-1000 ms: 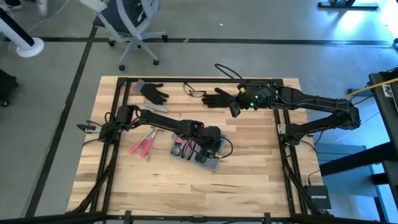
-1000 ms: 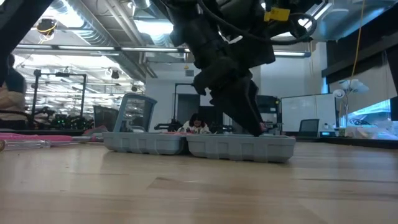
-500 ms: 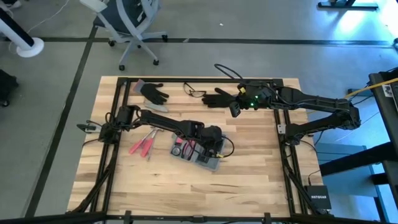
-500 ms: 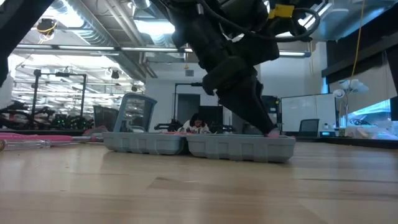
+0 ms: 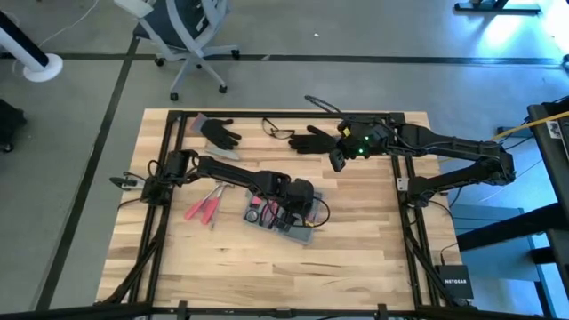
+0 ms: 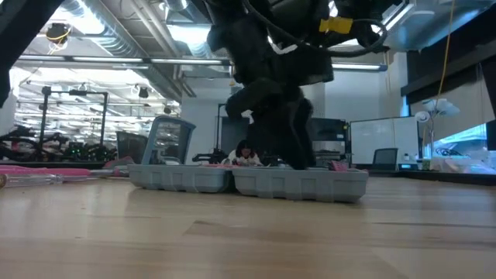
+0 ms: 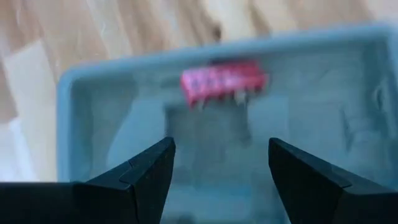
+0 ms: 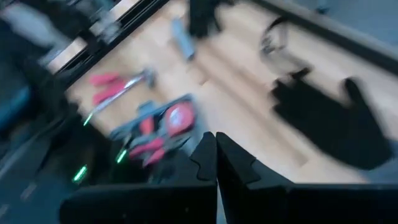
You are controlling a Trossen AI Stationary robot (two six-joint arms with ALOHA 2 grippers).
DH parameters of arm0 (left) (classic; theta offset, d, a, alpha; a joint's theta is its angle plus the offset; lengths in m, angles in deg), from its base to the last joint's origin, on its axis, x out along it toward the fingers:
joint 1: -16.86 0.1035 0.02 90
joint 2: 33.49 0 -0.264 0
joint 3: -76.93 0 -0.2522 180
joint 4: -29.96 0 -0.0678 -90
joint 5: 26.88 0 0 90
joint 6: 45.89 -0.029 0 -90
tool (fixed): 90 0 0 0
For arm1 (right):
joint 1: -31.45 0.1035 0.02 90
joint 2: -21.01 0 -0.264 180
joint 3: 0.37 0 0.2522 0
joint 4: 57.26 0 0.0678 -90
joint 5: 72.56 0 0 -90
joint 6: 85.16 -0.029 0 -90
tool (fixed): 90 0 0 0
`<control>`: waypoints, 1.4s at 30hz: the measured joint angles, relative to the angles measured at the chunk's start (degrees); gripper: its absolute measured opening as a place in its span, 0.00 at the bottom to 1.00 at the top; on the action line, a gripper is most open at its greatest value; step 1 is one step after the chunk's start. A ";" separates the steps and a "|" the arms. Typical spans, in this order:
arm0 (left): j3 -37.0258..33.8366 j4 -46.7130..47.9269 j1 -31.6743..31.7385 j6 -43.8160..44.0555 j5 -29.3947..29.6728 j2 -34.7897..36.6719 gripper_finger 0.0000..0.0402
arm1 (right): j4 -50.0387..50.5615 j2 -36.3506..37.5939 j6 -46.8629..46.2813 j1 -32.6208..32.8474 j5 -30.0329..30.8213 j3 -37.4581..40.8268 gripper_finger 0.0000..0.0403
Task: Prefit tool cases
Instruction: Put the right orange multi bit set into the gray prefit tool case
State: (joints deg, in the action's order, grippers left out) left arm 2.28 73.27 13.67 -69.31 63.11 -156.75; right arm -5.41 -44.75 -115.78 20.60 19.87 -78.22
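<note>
The grey-blue tool case (image 5: 283,216) lies open and flat on the table, with red tools in one half. In the low view the tool case (image 6: 248,180) shows as two joined trays. My left gripper (image 5: 296,212) hangs open just above the case's right half (image 7: 224,124), its fingers pointing down, touching nothing. A small red piece (image 7: 224,81) lies in that half, beyond the fingertips. My right gripper (image 5: 339,160) is shut and hovers at the table's far side beside a black glove (image 5: 311,140).
Loose red-handled tools (image 5: 204,207) lie left of the case. A second black glove (image 5: 220,133) and a pair of glasses (image 5: 277,132) lie near the far edge. Bare wood stretches along the near side. Black frame rails border the table.
My left gripper had been slanted toward the case's right end, with a small red piece at its tips. It has since drawn back toward the case's middle and tipped upright, and the red piece now lies in the case.
</note>
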 joint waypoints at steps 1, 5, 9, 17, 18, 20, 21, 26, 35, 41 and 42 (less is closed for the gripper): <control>0.00 0.92 0.12 -0.58 1.45 0.29 0.62 | 0.64 0.00 0.55 0.02 -2.19 -0.02 0.00; 0.00 4.78 1.75 3.08 1.65 1.35 0.62 | 5.42 0.00 0.88 1.17 -9.34 -0.02 0.00; -2.55 5.72 4.51 8.55 -11.26 2.08 0.62 | 11.01 -0.42 -0.67 5.93 -10.28 -0.02 0.00; -11.60 6.98 5.84 10.65 -16.15 9.51 0.62 | 11.76 -5.80 -5.67 20.44 -0.97 -0.08 0.00; -12.25 6.19 5.43 10.16 -15.08 11.26 0.62 | 11.67 -7.28 -6.42 21.66 0.32 -0.07 0.00; -13.40 3.37 4.50 10.45 -11.87 14.56 0.62 | 10.65 -10.36 -6.46 23.37 1.09 -0.07 0.00; -13.86 1.00 4.03 11.05 -9.98 15.85 0.62 | 9.83 -11.94 -6.49 23.86 0.91 -0.06 0.00; -14.78 0.76 2.99 10.82 -2.94 18.05 0.62 | 0.45 -18.18 -7.06 25.75 -2.64 -0.02 0.00; -26.93 6.80 1.29 17.31 8.21 33.59 0.62 | -7.02 -24.42 -6.52 28.52 0.03 0.00 0.13; -38.90 6.83 -1.29 35.48 10.30 47.03 0.62 | -10.02 -26.14 6.14 28.37 2.55 -0.02 0.40; -39.76 7.50 -1.59 38.32 10.27 48.32 0.62 | -10.43 -26.67 8.82 27.87 2.17 -0.02 0.44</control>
State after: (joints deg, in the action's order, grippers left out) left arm -37.48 80.77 12.08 -30.99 73.37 -108.42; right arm -15.84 -71.42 -106.96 48.46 22.04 -78.24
